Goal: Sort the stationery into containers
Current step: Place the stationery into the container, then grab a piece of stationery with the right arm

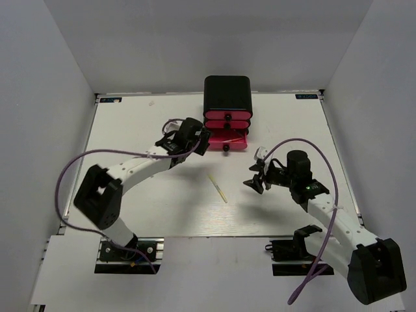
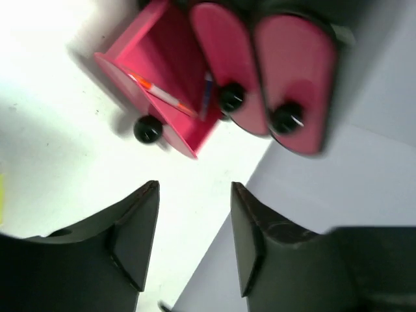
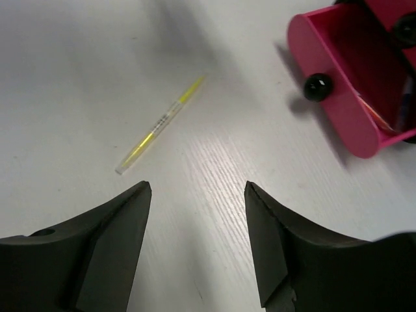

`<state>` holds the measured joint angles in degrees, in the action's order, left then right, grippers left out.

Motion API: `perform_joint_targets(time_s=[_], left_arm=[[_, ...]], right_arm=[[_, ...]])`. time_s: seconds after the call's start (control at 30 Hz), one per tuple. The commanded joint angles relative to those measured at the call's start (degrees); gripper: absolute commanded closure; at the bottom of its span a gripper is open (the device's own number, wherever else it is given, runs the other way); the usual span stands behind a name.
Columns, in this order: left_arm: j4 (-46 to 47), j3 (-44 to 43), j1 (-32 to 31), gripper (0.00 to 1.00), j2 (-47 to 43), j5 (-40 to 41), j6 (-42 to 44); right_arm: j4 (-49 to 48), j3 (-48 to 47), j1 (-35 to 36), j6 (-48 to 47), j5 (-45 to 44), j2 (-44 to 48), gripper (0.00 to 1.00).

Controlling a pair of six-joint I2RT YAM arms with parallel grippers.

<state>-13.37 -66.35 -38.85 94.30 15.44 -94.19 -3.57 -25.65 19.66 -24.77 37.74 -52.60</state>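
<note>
A black cabinet (image 1: 227, 93) at the table's back holds three pink drawers. The bottom drawer (image 1: 229, 140) is pulled out. Inside it lie an orange pen (image 2: 160, 95) and a blue pen (image 2: 207, 95); the drawer (image 3: 344, 84) also shows in the right wrist view. My left gripper (image 1: 201, 141) hangs just left of that open drawer, its jaws apart and empty (image 2: 195, 190). A thin yellow pen (image 1: 217, 187) lies alone on the table's middle (image 3: 159, 125). My right gripper (image 1: 255, 181) hovers to the pen's right, open and empty (image 3: 198, 188).
The two upper drawers (image 2: 296, 78) are pushed in, each with a round black knob (image 2: 286, 117). Grey walls enclose the white table (image 1: 130, 130) on three sides. A purple cable (image 1: 305, 144) loops above the right arm.
</note>
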Motion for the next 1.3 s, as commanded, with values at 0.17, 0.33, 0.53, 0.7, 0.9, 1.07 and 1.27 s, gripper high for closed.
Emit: perform_joint_targets(time_s=[0.17, 0.33, 0.53, 0.7, 0.9, 1.07, 1.27], left_arm=[[0.00, 19.82, 0.26, 0.17, -25.26, 2.76, 15.62], [6.60, 43.03, 0.88, 0.00, -46.80, 0.64, 16.32], [-14.00, 45.17, 0.88, 0.00, -70.36, 10.11, 16.93], [-19.85, 42.36, 0.88, 0.00, -72.60, 11.02, 19.92], [-16.61, 40.68, 0.35, 0.00, -65.40, 8.46, 23.70], [-13.45, 38.93, 0.35, 0.00, -59.86, 7.85, 26.77], [-12.30, 38.92, 0.35, 0.00, -59.15, 7.32, 26.78]], right_arm=[[3.39, -10.12, 6.43, 1.46, 3.34, -15.40, 0.39], [5.23, -15.74, 14.24, 10.52, -4.59, -24.28, 0.44], [10.07, -24.62, 21.89, 18.62, -18.37, -35.27, 0.44], [10.60, -29.71, 26.21, 19.50, -26.21, -40.29, 0.42], [10.96, -30.34, 27.45, 18.63, -33.60, -43.55, 0.42], [10.26, -29.46, 28.76, 16.26, -37.47, -45.49, 0.44], [8.67, -26.12, 30.61, 13.97, -40.64, -44.26, 0.55]])
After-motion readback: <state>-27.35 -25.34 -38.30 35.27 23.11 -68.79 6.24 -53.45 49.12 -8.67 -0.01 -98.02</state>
